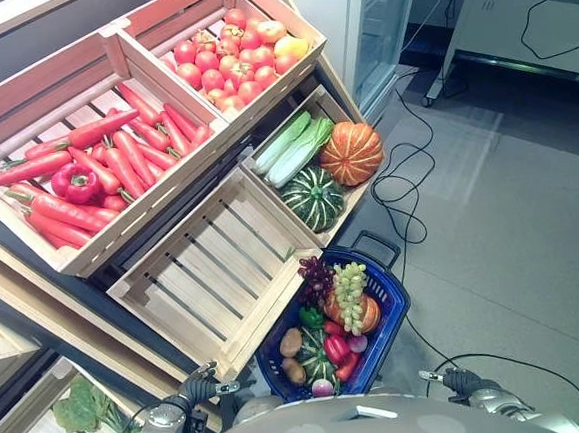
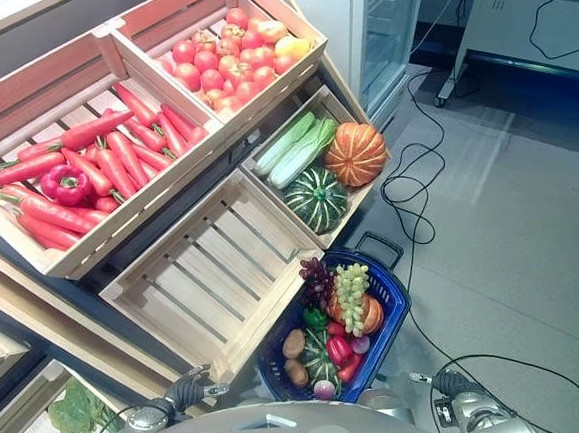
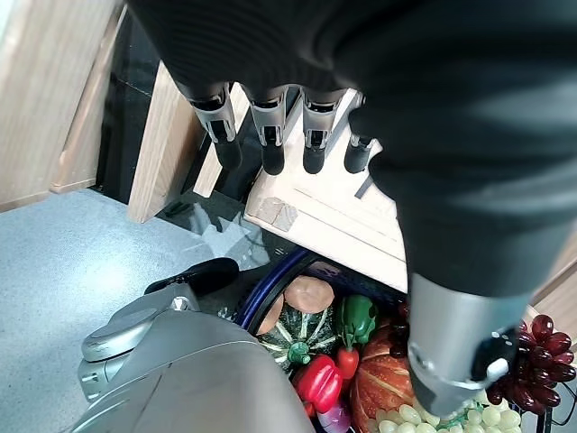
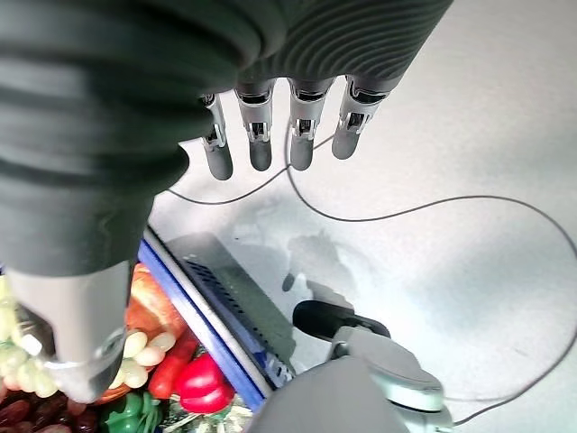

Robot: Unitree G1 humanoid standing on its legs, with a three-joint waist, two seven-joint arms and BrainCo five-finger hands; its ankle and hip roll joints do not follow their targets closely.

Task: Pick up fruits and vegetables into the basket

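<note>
My blue plastic basket [image 1: 392, 304], heaped with grapes, peppers and squash, sits on the floor below the slatted wooden crates [image 1: 214, 273]; my left hand [image 3: 270, 99] and right hand [image 4: 288, 108] hang empty, fingers straight; next, I judge, a reach up for a carrot [image 1: 68, 209].

A: The crates [image 1: 214, 273] at the centre of the frame are pale bare wood, matt, with visible grain.
B: And the basket [image 1: 392, 304] at lower centre?
A: Blue plastic, slightly shiny, with a black handle. The red pepper [image 1: 337, 348] inside is glossy, like the carrots [image 1: 115, 165] at upper left.
B: The floor [image 1: 512, 239] on the right?
A: Grey, speckled, smooth with a dull sheen.
B: The left hand [image 3: 270, 135]?
A: Silver metal-look fingers, dark matt tips, ribbed dark cover.
</note>
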